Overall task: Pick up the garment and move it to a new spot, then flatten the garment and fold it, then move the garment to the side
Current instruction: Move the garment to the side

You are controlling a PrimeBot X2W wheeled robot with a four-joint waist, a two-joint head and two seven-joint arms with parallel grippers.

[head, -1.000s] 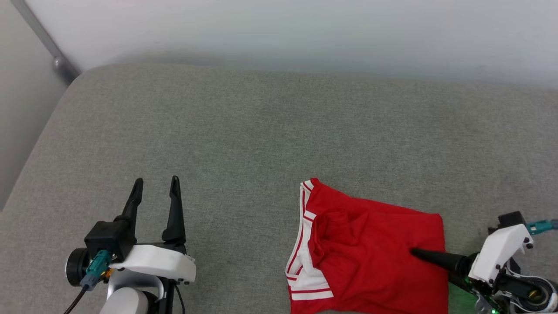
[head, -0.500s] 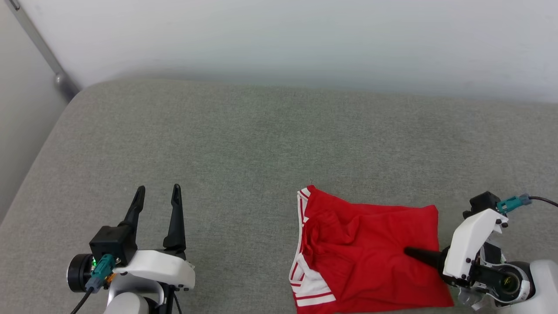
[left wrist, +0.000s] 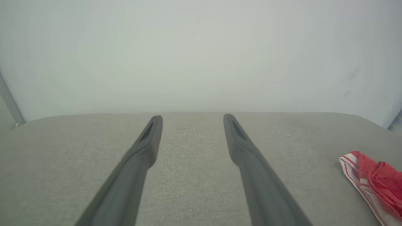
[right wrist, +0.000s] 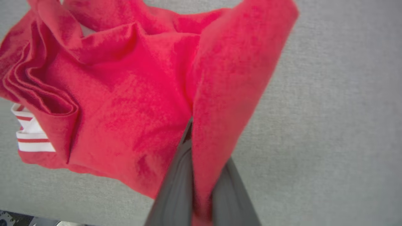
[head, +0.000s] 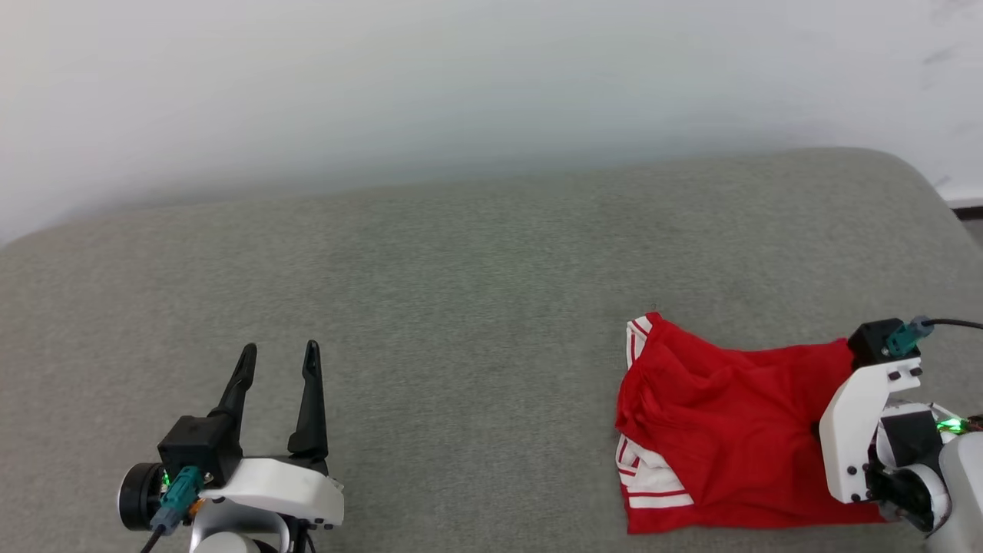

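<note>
The garment (head: 722, 430), red with white striped trim at its left edge, lies rumpled on the grey cushion at the right of the head view. My right gripper (right wrist: 196, 150) is shut on a fold of its right edge, and the red cloth (right wrist: 132, 94) is drawn up between the two dark fingers. In the head view the right wrist's white housing (head: 864, 430) covers those fingers. My left gripper (head: 279, 349) stands open at the lower left, well apart from the garment, with nothing between its fingers (left wrist: 147, 147). The garment's striped corner (left wrist: 373, 175) shows at the left wrist view's right edge.
The grey cushioned surface (head: 461, 307) spreads wide to the left of the garment. A pale wall (head: 491, 77) runs behind it. The cushion's rounded right corner (head: 914, 173) lies close behind my right arm. Its near edge (right wrist: 37, 207) sits just below the garment.
The whole head view has swung to the right, so the camera moved. My right wrist has risen over the garment's right edge, hiding its fingers, and the cloth is more bunched.
</note>
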